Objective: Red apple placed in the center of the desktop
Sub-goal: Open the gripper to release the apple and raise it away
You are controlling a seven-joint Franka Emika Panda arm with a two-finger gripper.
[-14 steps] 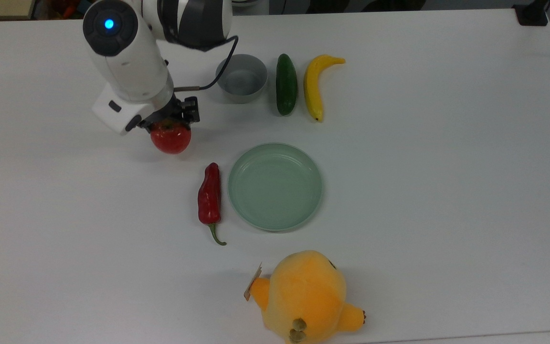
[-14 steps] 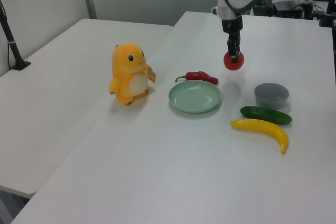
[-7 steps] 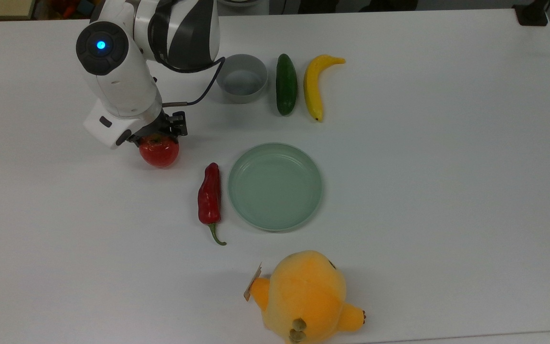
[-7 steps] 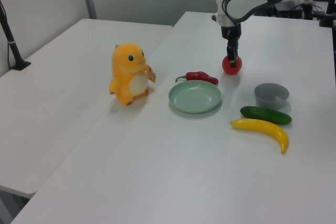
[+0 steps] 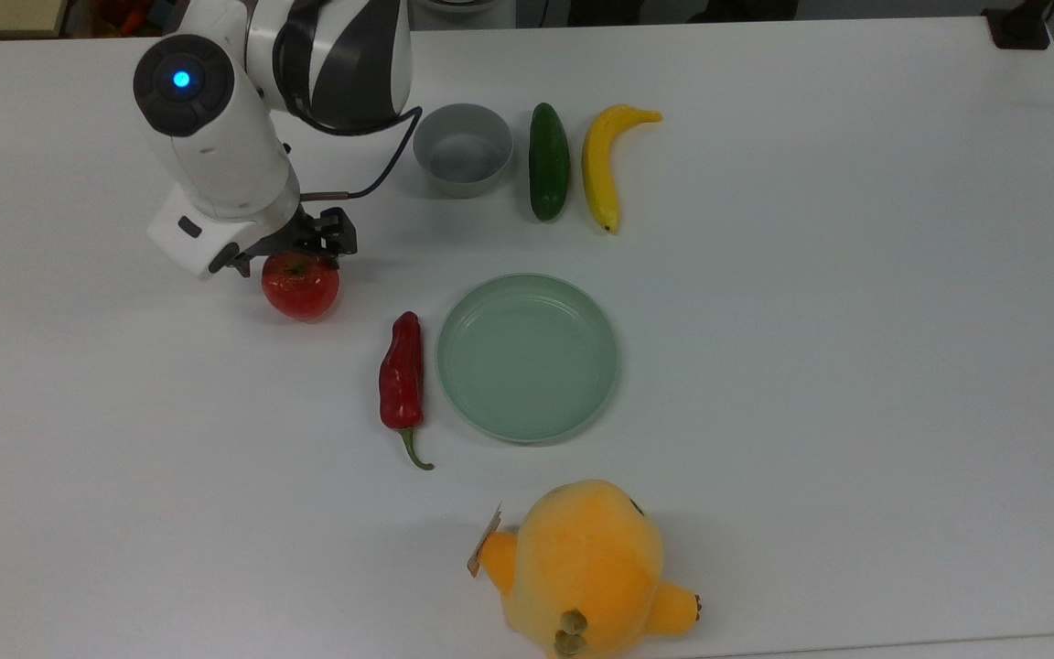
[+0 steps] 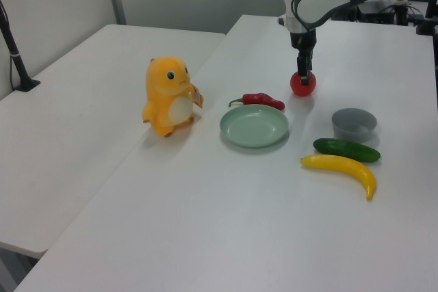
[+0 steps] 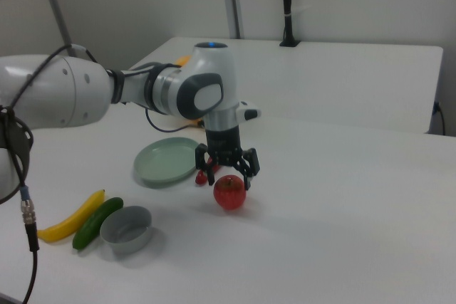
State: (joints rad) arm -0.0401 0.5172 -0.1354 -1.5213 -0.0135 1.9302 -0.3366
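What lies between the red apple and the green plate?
In the top view, the red chili pepper lies between the red apple and the green plate, just beside the plate's rim.

Arm reaches in from upper left of top view, wrist pointing straight down. Claw (image 7: 227,168) sits at the center in right view, fingers (image 7: 247,164) spread wide apart, not gripping. In left view, claw (image 6: 304,75) hangs vertical at upper right.

From the top view we look straight down on the desktop (image 5: 765,275). The left and right views sit lower, at opposite sides, farther back; all three share the pale-green plate (image 5: 527,357) (image 6: 254,126) (image 7: 165,161).
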